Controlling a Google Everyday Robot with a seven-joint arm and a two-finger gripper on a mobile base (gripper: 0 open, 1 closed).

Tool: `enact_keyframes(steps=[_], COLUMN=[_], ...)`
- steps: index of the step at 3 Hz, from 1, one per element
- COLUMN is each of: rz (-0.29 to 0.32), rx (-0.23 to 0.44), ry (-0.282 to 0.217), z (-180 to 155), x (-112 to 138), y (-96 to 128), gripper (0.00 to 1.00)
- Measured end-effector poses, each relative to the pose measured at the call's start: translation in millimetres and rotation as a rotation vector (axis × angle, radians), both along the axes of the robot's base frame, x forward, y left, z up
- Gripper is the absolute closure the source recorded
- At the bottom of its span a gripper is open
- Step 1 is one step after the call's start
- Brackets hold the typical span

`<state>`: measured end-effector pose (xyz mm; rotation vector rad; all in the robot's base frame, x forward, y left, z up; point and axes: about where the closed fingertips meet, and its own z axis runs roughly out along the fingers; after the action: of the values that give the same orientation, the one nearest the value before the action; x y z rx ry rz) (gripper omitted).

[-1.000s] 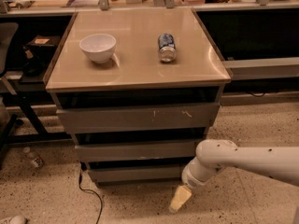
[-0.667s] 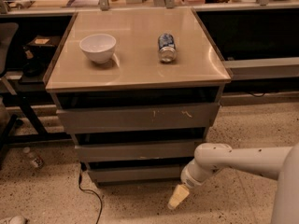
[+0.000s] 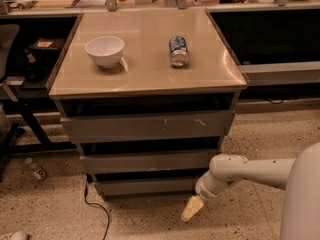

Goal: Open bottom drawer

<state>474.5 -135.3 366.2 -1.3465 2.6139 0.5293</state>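
1. Your target, the bottom drawer [image 3: 145, 186], is the slimmest grey front, lowest in the stack under the tabletop [image 3: 145, 76]. It sits under the mid-sized front [image 3: 147, 161] with a dark gap between and looks fully closed.
2. The gripper [image 3: 192, 209] hangs low over the floor, just beside the drawer's right end and a little below its front edge. It points down and to the left. You cannot tell from here whether it is apart or together.
3. The drawer front lies up and to the left of the gripper, with its long axis running left to right. I judge that you must rise and move left to reach the dark gap above the front, then pull out towards the camera.
4. Against the earlier frames the gripper has moved lower. Another change is the thick white arm link [image 3: 300, 199], which now fills the lower right corner.
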Motion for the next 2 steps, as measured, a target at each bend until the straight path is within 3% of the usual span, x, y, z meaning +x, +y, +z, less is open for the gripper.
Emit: enact_keyframes(steps=[1, 2], rz=[-0.009, -0.034], rx=[0.025, 0.059], ry=[0.004, -0.026], z=[-16, -43], x=[7, 28], y=[0, -5], gripper=[0.0, 0.0])
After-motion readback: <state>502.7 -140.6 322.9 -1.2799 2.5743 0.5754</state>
